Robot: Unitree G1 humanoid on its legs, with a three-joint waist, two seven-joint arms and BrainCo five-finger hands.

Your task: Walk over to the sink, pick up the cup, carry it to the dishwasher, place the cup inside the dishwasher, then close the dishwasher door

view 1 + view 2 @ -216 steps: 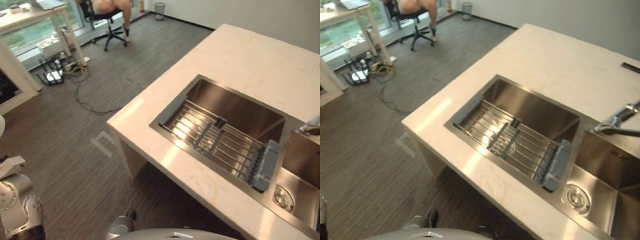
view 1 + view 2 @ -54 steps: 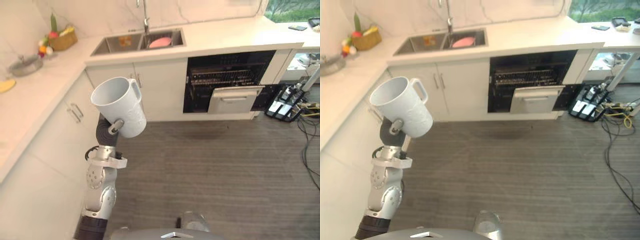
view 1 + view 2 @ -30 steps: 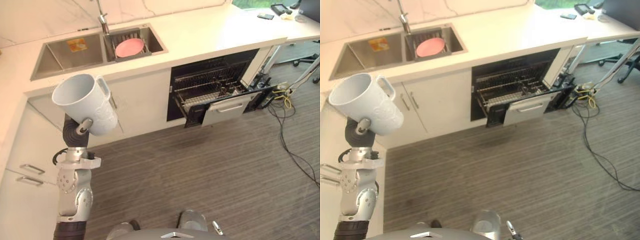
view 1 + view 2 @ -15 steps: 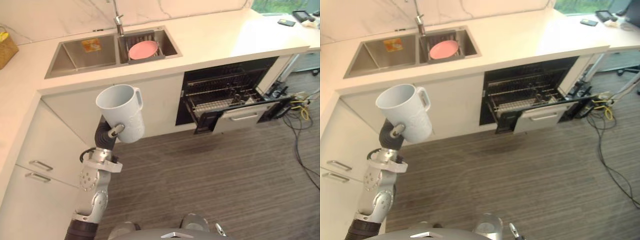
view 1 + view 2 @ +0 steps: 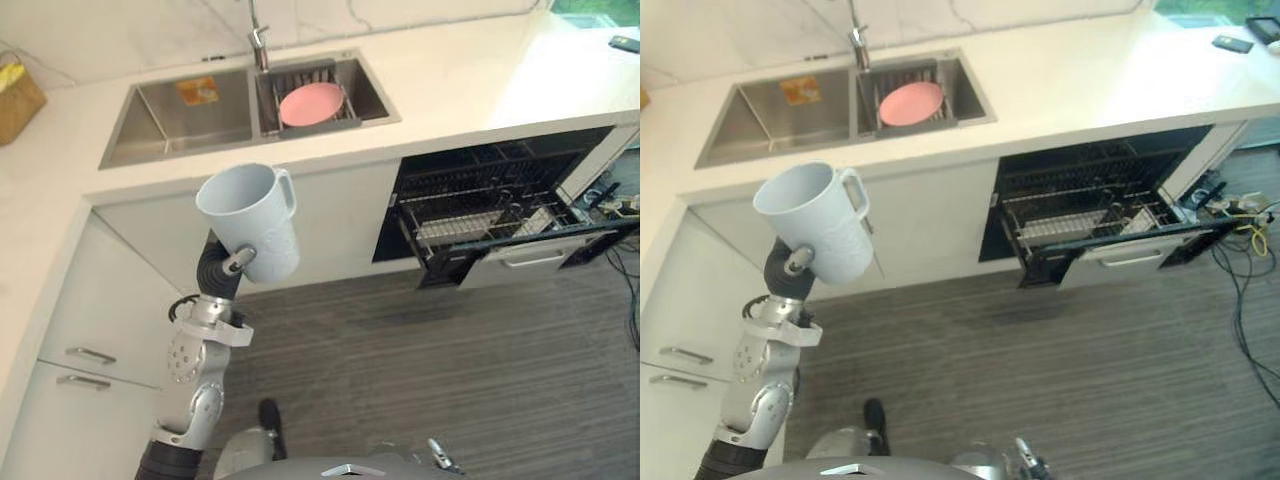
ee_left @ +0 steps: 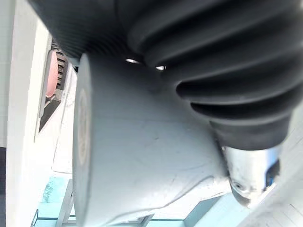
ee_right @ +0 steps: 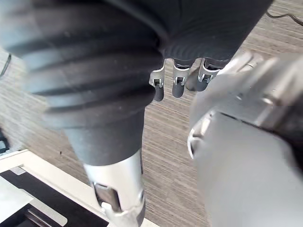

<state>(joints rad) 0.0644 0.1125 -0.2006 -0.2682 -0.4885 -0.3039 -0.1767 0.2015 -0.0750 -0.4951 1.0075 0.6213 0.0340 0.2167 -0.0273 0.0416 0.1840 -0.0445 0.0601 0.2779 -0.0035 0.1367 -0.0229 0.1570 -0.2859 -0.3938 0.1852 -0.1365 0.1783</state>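
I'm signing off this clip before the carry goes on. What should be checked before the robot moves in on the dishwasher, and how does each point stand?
1. Grip on the cup: ok, the left hand holds it aloft.
2. Mouth of the cup facing up: ok, though tilted.
3. Dishwasher door open: ok, lowered, with the rack drawn out.
4. Free room in the rack: cannot tell.
5. Right hand free: ok, fingers relaxed, holding nothing.
6. Footing: cables lie on the floor right of the door, so not ok if the steps drift that way.
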